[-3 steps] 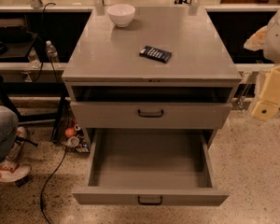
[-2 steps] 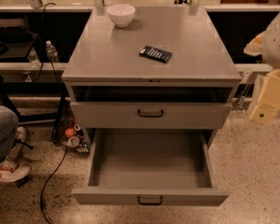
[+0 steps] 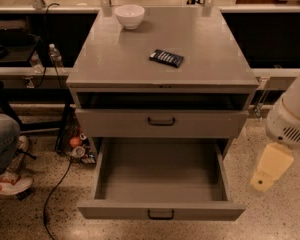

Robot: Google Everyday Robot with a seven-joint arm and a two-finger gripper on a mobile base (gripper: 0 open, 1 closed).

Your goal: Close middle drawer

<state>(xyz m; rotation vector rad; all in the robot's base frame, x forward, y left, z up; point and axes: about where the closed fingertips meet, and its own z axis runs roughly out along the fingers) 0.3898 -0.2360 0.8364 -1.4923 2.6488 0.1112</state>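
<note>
The middle drawer (image 3: 161,184) is the wide grey one pulled far out of the grey cabinet (image 3: 162,59). Its long tray is empty, and its low front panel carries a small dark bar handle (image 3: 161,214). Above it a taller-fronted grey drawer (image 3: 161,122) with a same-sized handle sits pushed in, under an open dark slot. My gripper (image 3: 264,180), a cream-coloured piece under the white arm (image 3: 292,116), hangs at the right of the cabinet. It is level with the open drawer's right side and apart from it.
A white bowl (image 3: 129,15) and a dark flat remote-like object (image 3: 166,58) lie on the cabinet top. A person's leg and shoe (image 3: 5,181) are at the left. A cable (image 3: 55,194), small items on the floor and a water bottle (image 3: 54,56) are also at the left.
My arm and gripper have moved down and a little left along the cabinet's right side, from drawer-top height to the open drawer's level. The drawers have not moved.
</note>
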